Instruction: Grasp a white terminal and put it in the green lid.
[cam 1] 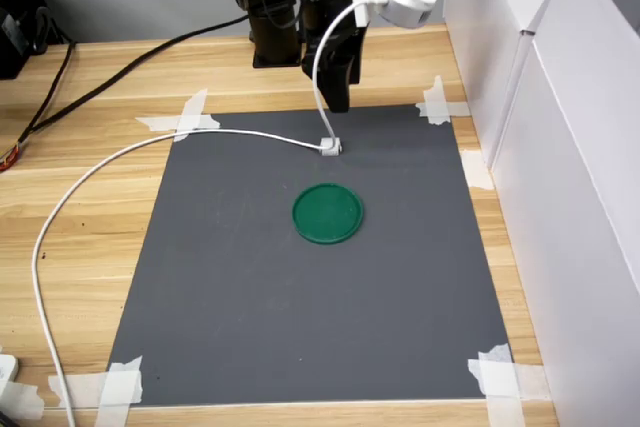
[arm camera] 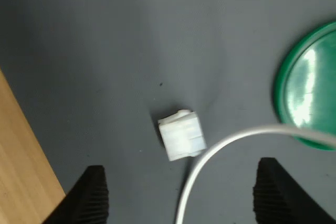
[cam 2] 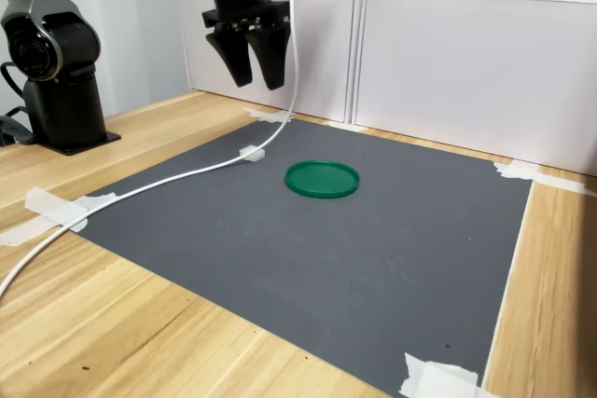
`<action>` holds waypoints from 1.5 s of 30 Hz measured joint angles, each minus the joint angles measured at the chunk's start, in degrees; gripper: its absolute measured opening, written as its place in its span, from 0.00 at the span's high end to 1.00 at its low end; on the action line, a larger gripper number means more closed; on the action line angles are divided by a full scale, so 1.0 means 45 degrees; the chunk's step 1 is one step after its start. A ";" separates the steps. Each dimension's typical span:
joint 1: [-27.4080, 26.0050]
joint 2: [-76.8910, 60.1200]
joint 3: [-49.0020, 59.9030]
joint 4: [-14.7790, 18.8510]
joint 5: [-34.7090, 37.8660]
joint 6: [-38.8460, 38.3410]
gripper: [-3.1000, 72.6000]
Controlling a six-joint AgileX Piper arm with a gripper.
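White plastic, the white terminal (arm camera: pixel 181 135) lies on the grey mat (cam 1: pixel 300 297) near the green lid (cam 1: pixel 328 213) — the gripper (cam 2: pixel 252 67) hangs above it, jaws spread and empty — so I'd say next comes a straight descent, minding the white cable (arm camera: pixel 210 161) alongside.

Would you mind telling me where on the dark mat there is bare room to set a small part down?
The widest free patch runs from the green lid to the near taped corners in the first exterior view. The mat's strip right of the lid is bare too. It is crowded behind the lid: the white terminal, the white cable and the open gripper above.
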 joint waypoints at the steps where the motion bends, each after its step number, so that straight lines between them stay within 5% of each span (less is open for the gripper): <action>1: 0.0000 0.0036 0.0168 -0.0015 -0.0191 -0.0038 0.06; 17: 0.0000 0.1589 0.0377 -0.0798 -0.1029 0.1266 0.06; 45: 0.0000 0.3338 0.0414 -0.1110 -0.1709 0.1966 0.06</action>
